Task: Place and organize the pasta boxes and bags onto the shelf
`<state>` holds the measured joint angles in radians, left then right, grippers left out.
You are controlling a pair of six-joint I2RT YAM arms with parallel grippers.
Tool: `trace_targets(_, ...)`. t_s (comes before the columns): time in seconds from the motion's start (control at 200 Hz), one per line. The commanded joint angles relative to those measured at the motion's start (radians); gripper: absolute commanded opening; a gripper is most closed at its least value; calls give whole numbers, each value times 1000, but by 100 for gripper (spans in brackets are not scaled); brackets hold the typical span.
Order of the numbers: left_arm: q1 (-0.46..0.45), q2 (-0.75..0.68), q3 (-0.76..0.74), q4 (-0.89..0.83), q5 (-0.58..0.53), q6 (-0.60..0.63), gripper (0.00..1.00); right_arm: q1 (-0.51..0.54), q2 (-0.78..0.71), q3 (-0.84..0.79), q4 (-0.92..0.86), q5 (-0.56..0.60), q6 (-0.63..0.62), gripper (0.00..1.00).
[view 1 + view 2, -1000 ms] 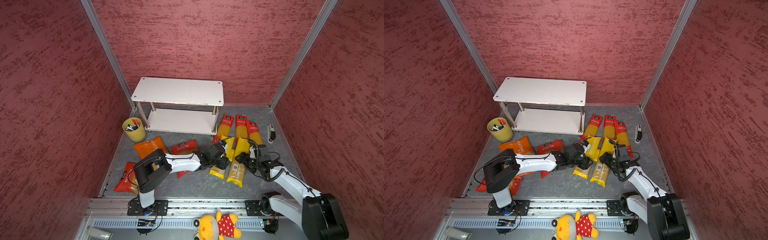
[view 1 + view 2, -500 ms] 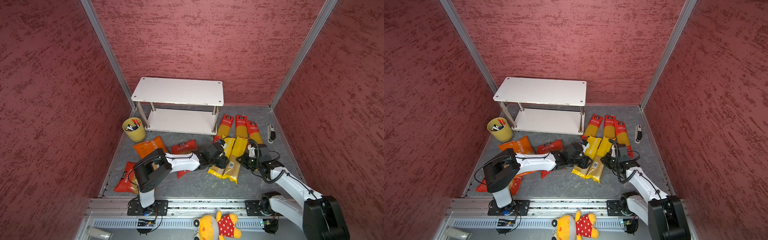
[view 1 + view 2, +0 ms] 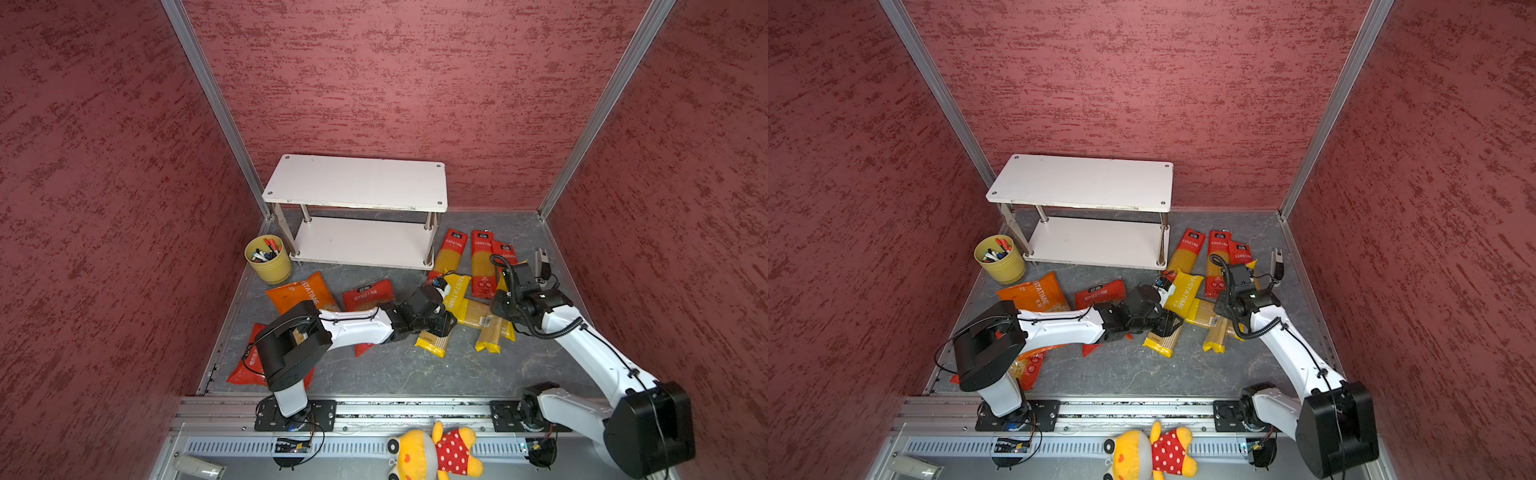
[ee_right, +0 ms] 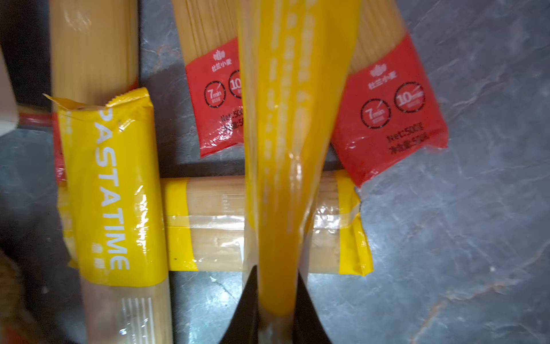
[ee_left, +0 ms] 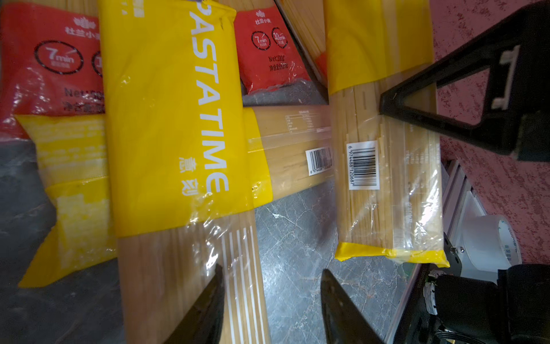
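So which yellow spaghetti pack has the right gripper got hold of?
The rightmost pack, lying over the crosswise pack: the right gripper is shut on it. The label-up pack sits by the left gripper.

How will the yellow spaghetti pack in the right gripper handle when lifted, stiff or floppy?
Probably stiff: the yellow pack holds straight, tightly bundled strands. Its glossy film may slip in the right gripper, shut on it. It passes over a crosswise pack, so lifting might drag that one.
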<state>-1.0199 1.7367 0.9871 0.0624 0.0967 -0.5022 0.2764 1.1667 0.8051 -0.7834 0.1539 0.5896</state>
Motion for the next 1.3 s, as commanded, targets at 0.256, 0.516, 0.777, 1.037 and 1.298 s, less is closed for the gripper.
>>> trace_targets(0.256, 10, -71, -55, 4, -34, -9, 52, 220, 172, 106, 193, -62, 168, 34)
trace_targets(0.516, 14, -126, -75, -34, -58, -11, 52, 181, 51, -14, 465, -400, 244, 54)
trace_targets(0.777, 8, -34, 23, -65, 111, 24, 55, -103, -138, -275, 450, -589, 130, 59)
trace_targets(1.037, 36, 105, 149, -135, 216, 7, 52, -137, -133, -489, 706, -686, 212, 61)
trace_targets(1.298, 59, 130, 128, -109, 248, -13, 46, -136, -14, -622, 1168, -824, 315, 68)
